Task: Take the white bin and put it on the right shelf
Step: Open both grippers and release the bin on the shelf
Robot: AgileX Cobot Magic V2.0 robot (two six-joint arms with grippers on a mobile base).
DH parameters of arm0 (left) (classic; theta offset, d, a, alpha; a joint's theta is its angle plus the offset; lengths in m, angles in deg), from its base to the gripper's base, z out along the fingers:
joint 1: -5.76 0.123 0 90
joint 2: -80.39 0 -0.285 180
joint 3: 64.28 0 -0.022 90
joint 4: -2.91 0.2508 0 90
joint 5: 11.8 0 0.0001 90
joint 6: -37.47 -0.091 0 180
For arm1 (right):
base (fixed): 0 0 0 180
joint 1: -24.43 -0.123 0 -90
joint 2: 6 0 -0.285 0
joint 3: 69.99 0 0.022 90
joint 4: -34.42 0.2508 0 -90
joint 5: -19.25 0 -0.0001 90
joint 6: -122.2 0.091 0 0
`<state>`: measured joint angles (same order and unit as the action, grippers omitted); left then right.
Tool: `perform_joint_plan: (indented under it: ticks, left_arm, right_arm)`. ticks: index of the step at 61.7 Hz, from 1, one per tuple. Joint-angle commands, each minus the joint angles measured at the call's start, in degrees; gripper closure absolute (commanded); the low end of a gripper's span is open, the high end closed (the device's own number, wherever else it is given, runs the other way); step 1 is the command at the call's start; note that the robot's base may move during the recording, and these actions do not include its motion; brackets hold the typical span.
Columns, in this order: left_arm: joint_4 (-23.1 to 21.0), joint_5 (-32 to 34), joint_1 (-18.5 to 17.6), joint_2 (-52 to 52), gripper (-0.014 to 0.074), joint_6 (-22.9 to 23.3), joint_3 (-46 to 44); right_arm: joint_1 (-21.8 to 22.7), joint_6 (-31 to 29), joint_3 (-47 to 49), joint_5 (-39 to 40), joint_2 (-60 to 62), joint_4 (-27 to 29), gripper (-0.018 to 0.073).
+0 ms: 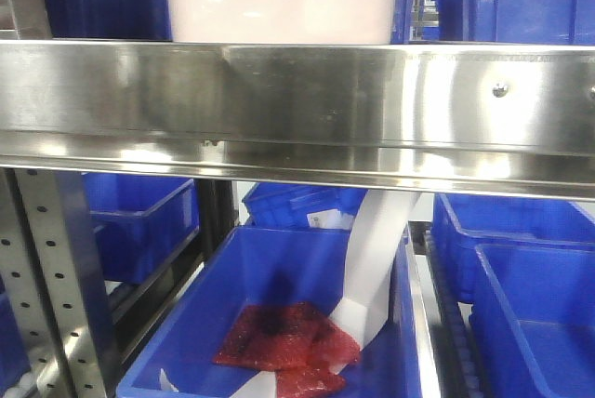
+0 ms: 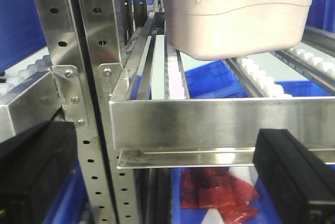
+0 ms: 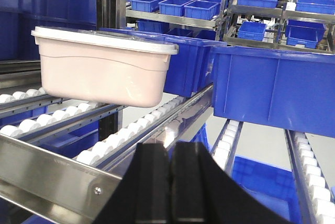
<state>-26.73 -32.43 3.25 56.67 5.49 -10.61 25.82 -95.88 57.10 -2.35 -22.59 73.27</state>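
**White bin [image 2: 235, 20] sitting behind the front rail [image 2: 209, 122]**

The bin is resting on the rollers [image 2: 261, 75] behind the rail, its long side seemingly running parallel to it; the left hand [image 2: 165, 169] is hovering before the rail, spread wide and empty, probably the nearer; the right hand [image 3: 170, 182], pinched closed on nothing, is facing past the bin, which is lying off to its left; the rail is hiding the bin's base from the front.
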Motion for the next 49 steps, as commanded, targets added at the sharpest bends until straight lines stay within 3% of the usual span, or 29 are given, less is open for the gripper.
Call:
perform_joint_plan:
  ticks: [1, 15, 19, 23, 27, 33, 36, 41, 49]
  left_arm:
    - [-5.63, 3.93, -0.41, -0.32, 0.0715, 0.00, -1.74]
    - [-5.95, 3.50, -0.41, -0.32, 0.0715, 0.00, -1.74]
    - [-2.61, 2.84, -0.41, -0.32, 0.0715, 0.00, -1.74]
    - [4.21, 2.03, -0.41, -0.32, 0.0715, 0.50, -1.64]
    - [9.14, 2.46, -0.41, -0.32, 0.0715, 5.47, -0.96]
    - [17.04, 2.94, -0.41, -0.32, 0.0715, 19.41, -0.01]
    - [20.81, 2.94, -0.41, -0.32, 0.0715, 23.66, 0.07]
    - [24.96, 3.08, -0.41, -0.32, 0.0715, 24.67, 0.07]
    - [26.44, 3.63, -0.41, -0.32, 0.0715, 24.67, 0.07]
  right_arm:
    - [0.28, 0.08, 1.44, 4.11, -0.69, 1.21, 0.0491]
    - [0.28, 0.08, 1.44, 4.11, -0.69, 1.21, 0.0491]
    - [0.28, 0.08, 1.44, 4.11, -0.69, 1.21, 0.0491]
    - [0.28, 0.08, 1.44, 4.11, -0.69, 1.21, 0.0491]
    - [0.28, 0.08, 1.44, 4.11, -0.69, 1.21, 0.0491]
    - [0.28, 0.08, 1.44, 4.11, -0.69, 1.21, 0.0491]
    - [0.28, 0.08, 1.44, 4.11, -0.69, 1.21, 0.0491]
    - [0.28, 0.08, 1.44, 4.11, -0.69, 1.21, 0.0491]
    - [0.28, 0.08, 1.44, 4.11, -0.69, 1.21, 0.0491]
